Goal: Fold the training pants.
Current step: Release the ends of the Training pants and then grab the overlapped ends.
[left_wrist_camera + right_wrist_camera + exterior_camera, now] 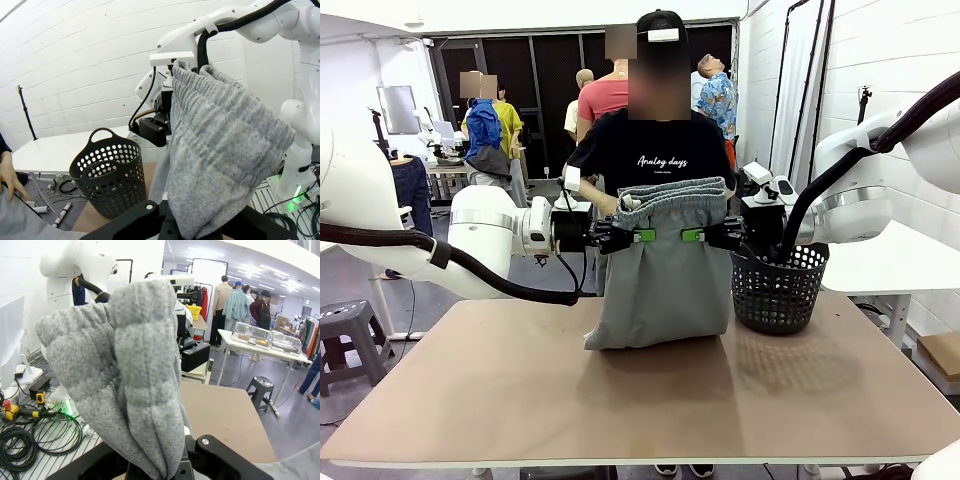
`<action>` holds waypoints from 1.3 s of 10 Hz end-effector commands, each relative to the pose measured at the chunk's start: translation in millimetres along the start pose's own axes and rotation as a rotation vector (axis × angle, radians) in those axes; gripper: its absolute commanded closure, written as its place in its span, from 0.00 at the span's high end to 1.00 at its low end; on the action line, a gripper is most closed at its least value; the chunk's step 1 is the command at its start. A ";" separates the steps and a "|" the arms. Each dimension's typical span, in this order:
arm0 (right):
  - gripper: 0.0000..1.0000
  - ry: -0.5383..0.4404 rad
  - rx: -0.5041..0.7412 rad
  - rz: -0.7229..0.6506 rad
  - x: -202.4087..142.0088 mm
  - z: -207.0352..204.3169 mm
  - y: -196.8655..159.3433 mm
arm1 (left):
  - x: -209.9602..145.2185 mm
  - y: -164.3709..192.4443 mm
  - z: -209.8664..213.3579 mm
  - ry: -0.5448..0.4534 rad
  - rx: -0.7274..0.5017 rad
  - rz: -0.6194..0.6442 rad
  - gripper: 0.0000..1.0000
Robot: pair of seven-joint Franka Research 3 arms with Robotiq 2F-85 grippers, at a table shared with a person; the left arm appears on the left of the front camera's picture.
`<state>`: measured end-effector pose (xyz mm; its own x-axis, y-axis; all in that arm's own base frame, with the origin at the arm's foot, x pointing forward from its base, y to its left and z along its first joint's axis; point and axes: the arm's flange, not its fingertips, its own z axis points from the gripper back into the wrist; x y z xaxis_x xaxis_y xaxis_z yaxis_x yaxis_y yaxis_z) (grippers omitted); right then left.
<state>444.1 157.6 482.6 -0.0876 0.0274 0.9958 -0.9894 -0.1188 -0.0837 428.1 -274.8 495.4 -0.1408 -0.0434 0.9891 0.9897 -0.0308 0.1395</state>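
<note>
Aloft between both arms, the pants (660, 270) hung over the counter (520, 390), their lower end bunched on its surface, a basket (780, 290) at their 3 o'clock. The left end effector (638, 236) was clamped on the cloth just under the waistband at 9 o'clock, the right end effector (692, 235) likewise at 3 o'clock. The soft, light jersey sagged freely. It would likely drape rather than crease, so pinches near the thick elastic edge looked surest.
</note>
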 end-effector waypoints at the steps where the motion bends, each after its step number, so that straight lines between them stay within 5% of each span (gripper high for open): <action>1: 0.00 -0.008 0.006 0.008 0.4 -1.3 1.0 | 1.9 -0.6 0.1 -0.002 0.001 0.001 0.00; 13: 0.00 -0.008 0.006 0.008 0.4 -1.3 1.0 | 1.9 -0.6 0.1 -0.002 0.001 0.001 0.00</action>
<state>444.1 157.6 482.6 -0.0876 0.0274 0.9958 -0.9894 -0.1188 -0.0837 428.1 -274.9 495.4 -0.1408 -0.0434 0.9891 0.9897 -0.0308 0.1395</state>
